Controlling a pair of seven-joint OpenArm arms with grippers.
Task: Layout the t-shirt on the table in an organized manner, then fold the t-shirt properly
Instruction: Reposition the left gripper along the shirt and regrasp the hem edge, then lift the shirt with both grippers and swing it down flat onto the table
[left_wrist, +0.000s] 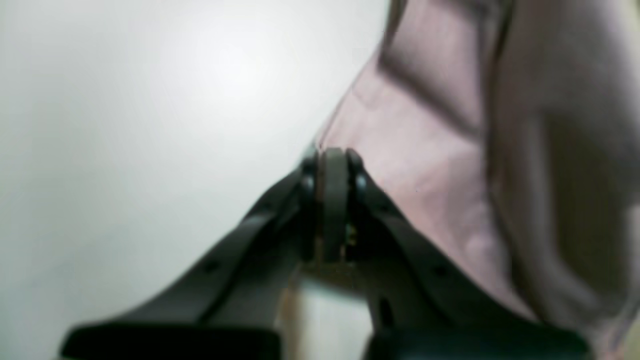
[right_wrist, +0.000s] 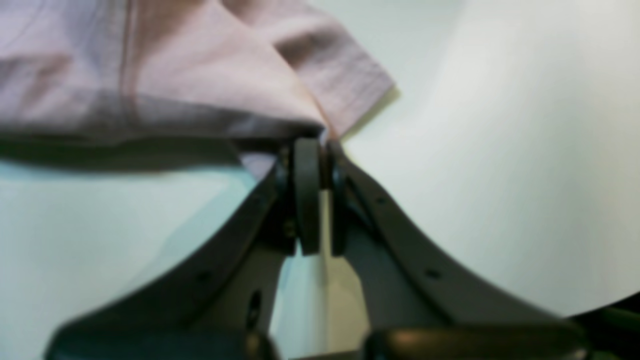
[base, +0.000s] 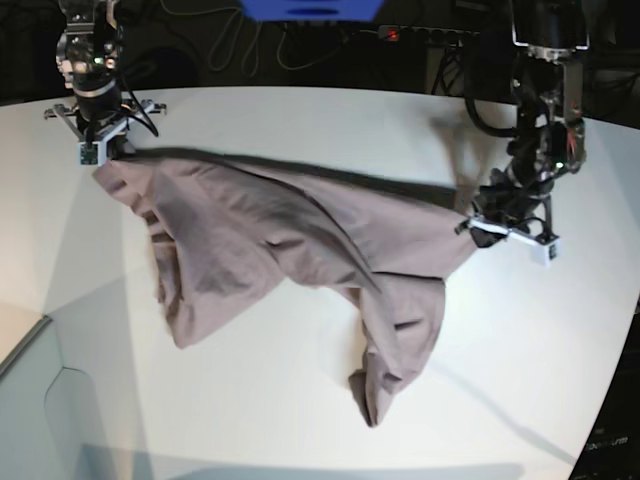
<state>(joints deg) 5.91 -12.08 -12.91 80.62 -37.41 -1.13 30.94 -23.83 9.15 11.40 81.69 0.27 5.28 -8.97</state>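
Both end effectors, left (left_wrist: 332, 165) and right (right_wrist: 312, 150), clamp the soft, creased mauve t-shirt (base: 290, 240).

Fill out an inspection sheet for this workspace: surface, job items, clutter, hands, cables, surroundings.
Surface: white table, curved edge, bare apart from the garment.
Job items: mauve t-shirt stretched between both arms, crumpled, not laid flat; one part trails toward the near edge.
Clutter: nothing seen.
Hands: left hand shut on the t-shirt's edge; right hand shut on the t-shirt near a sleeve hem.
Cables: cables lie on the dark area behind the table; black cable loops by the left arm.
Surroundings: dark background; blue object at the top edge.
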